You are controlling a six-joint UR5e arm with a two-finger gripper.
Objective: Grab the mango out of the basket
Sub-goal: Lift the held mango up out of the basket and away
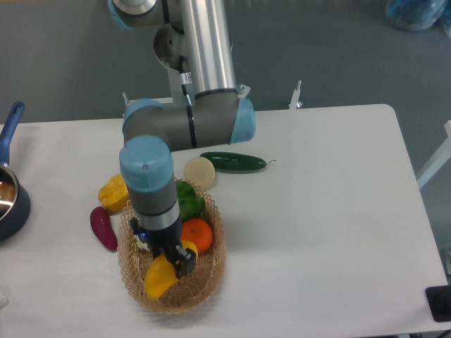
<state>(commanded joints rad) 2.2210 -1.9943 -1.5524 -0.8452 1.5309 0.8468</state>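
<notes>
The mango (159, 279) is a smooth yellow-orange fruit, tilted and overlapping the front part of the tan woven basket (211, 271) in the picture, tapered end toward the lower left. My gripper (173, 259) points down over the basket with its black fingers (187, 263) on either side of the mango's upper end, closed on it. Whether the mango is at the basket's floor or above it, I cannot tell. The round orange (198, 234) sits right beside the gripper, and a green pepper (190, 200) lies at the basket's back.
A yellow bell pepper (113, 192) and a purple eggplant (103, 229) lie left of the basket. A pale round thing (199, 171) and a dark green cucumber (233, 163) lie behind it. A dark pot (10, 204) with a blue handle stands at the left edge.
</notes>
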